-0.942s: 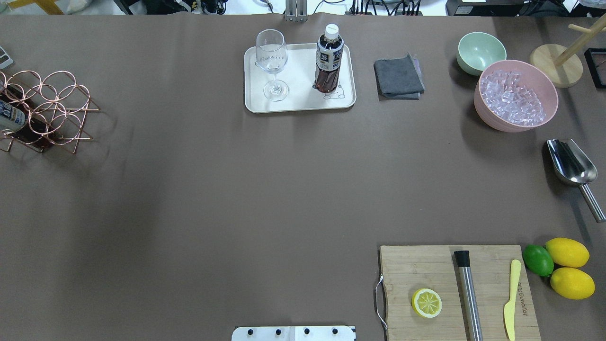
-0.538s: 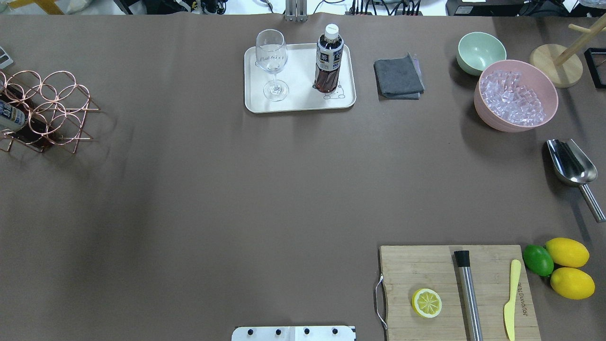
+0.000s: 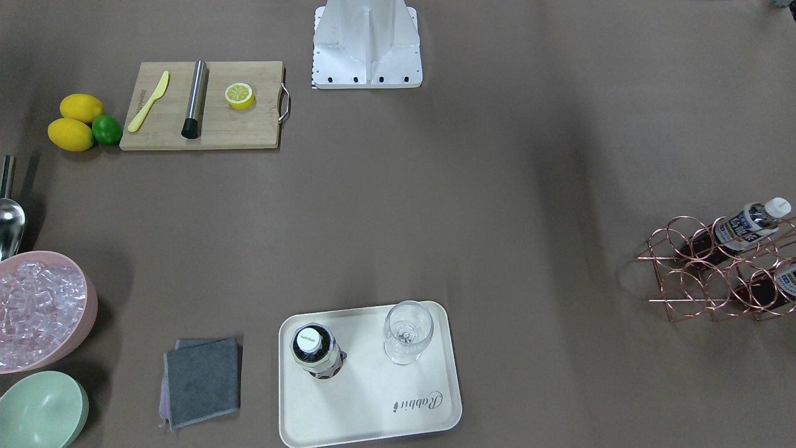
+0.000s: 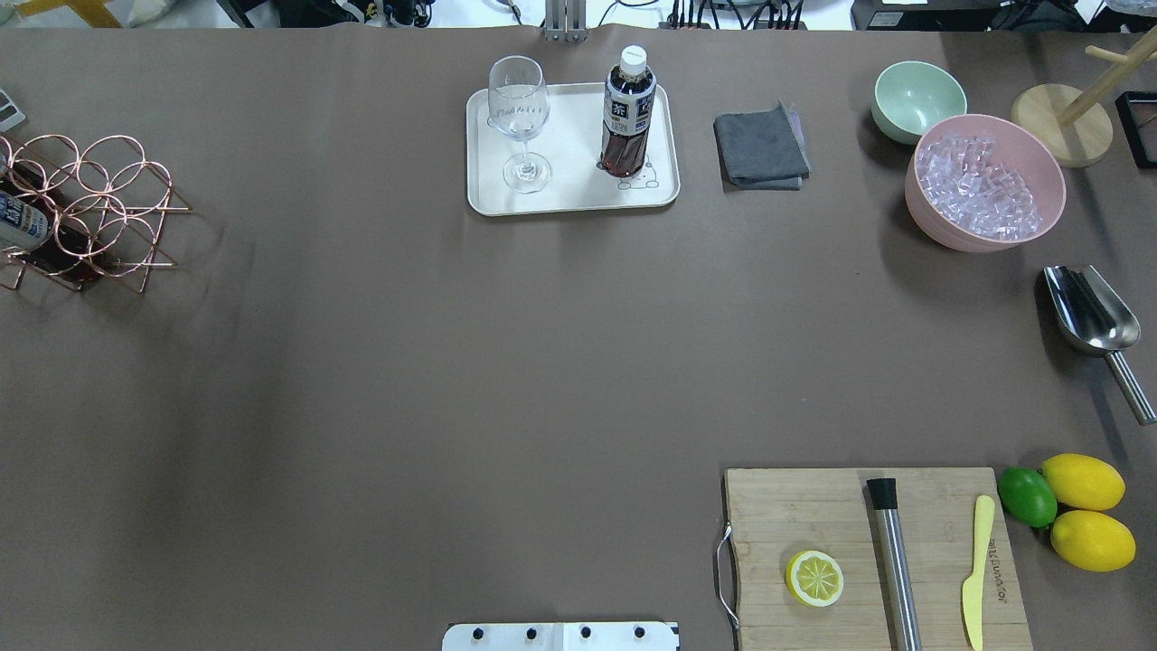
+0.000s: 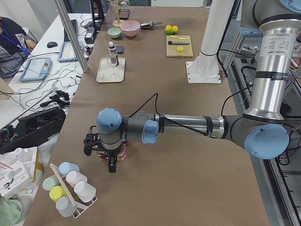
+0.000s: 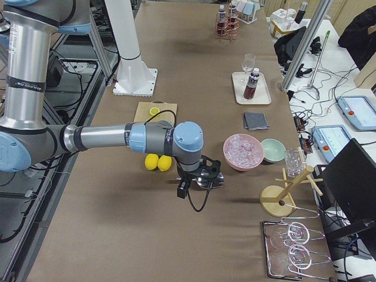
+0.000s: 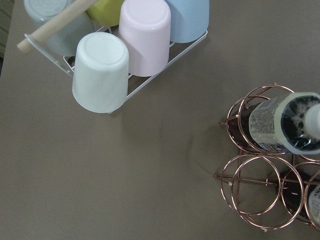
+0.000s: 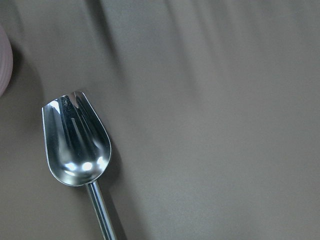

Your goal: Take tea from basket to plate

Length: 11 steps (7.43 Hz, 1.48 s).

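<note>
Tea (image 3: 317, 351) is standing upright on the plate (image 3: 373, 410), a single bottle with its cap up, just beside the one glass (image 3: 407, 330). Two more bottles of tea are standing upright in the basket (image 3: 687, 277) at the robot's left end of the surface (image 3: 497, 186), which is making three bottles in all against one plate and one basket. The upper bottle (image 3: 743, 225) is standing upright through an upper ring, its long axis running through the wire and its white cap pointing up. The lower bottle (image 3: 785, 281) is sitting in a lower ring at the outer side, its cap cut off from view. The left tool (image 5: 104, 148) is hanging just over the basket, and its wrist camera is showing the rings at the lower right of its view, so the tea is probably standing a little to one side of it rather than straight beneath. Only a side view is showing this tool, so I cannot tell whether it is open or closed. The same is going for the right tool (image 6: 202, 176), which is hovering above the scoop (image 8: 75, 147) at the opposite end, well apart from the basket. The left arm is therefore the nearer one. If another bottle is going over, the move is likely turning on closing across the upper bottle's free cap end and lifting it straight up out of its ring.
</note>
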{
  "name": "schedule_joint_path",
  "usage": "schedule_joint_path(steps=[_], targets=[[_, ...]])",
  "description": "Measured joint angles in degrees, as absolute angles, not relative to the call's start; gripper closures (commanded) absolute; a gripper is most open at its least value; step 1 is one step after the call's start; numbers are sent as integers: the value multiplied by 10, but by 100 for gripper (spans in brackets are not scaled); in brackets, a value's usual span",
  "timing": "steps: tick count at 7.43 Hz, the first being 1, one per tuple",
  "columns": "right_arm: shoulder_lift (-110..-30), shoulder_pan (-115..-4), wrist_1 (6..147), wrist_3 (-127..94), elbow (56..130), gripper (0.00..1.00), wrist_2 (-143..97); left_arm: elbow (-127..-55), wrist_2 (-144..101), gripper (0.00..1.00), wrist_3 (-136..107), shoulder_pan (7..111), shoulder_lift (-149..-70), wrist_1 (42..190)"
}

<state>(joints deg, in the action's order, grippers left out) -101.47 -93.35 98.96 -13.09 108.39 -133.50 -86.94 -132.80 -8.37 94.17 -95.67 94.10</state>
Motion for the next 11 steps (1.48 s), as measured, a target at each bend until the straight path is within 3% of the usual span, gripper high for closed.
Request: schedule_joint_path(steps=[11], targets=[[-975,-932,990,-128,1070,0,-1331,-872,-1328,2,-90,936,-952,947]])
